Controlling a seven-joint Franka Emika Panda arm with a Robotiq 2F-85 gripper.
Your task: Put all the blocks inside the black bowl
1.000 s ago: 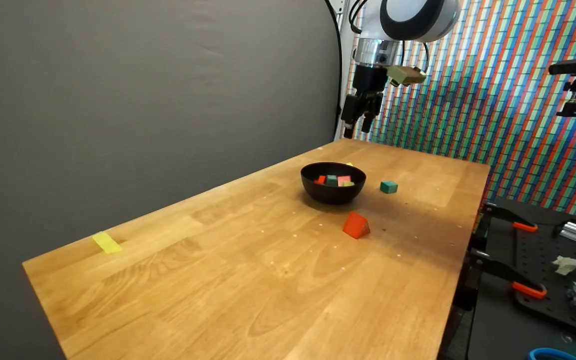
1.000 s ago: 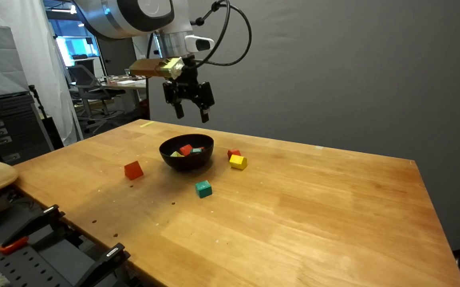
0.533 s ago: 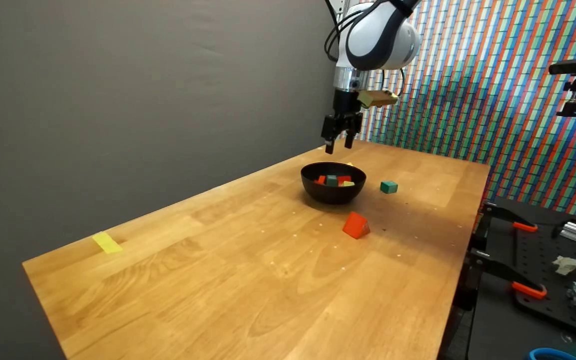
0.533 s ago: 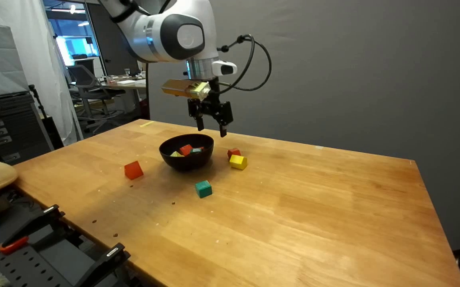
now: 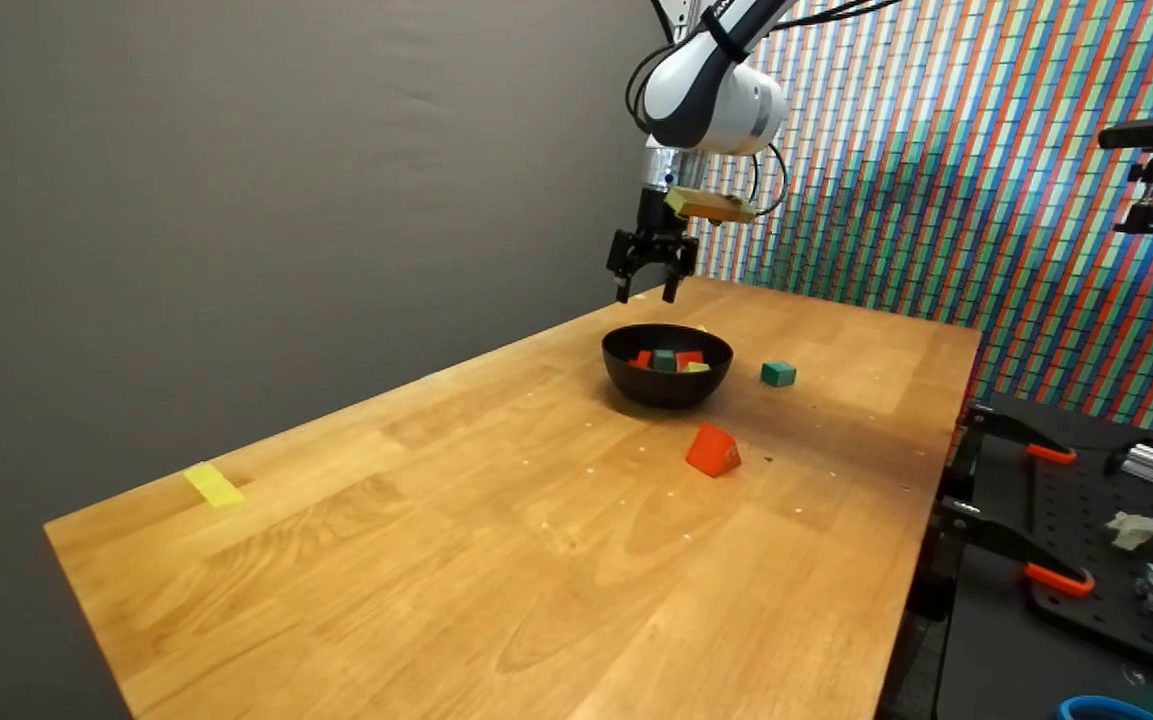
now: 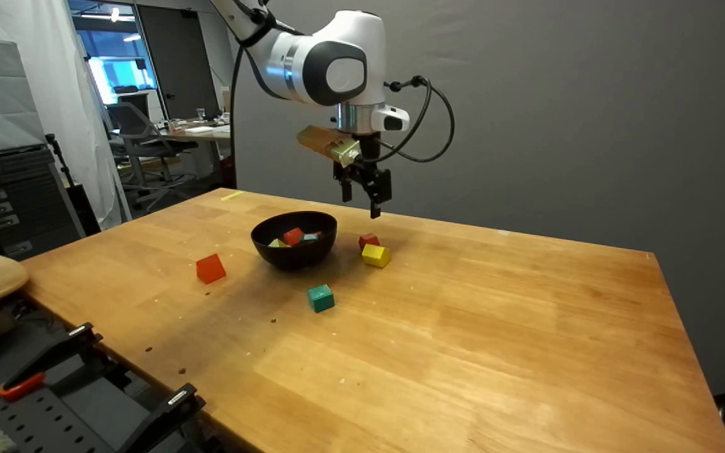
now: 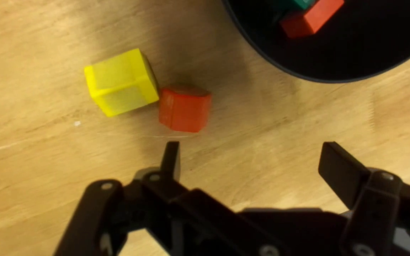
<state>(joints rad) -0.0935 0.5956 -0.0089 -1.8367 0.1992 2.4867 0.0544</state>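
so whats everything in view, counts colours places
Bowl: 1, black, on table
Blocks in bowl: at least 4, red, green, yellow, inside
Loose red blocks: 2, red, either side of bowl
Loose green block: 1, green, on table
Loose yellow block: 1, yellow, beside a red block
Flat strip: 1, yellow, table corner
Table: 1, brown, under bowl
Clamps: 2, black and orange, table edge
Backdrops: 2, grey and multicoloured, behind table
Other items: several, mixed colours, around table
Arm: 1, mostly white, above table
End effector: 1, black, open above table

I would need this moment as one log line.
end effector: open, empty | black bowl: blocks inside | table: yellow block, green block, two red blocks
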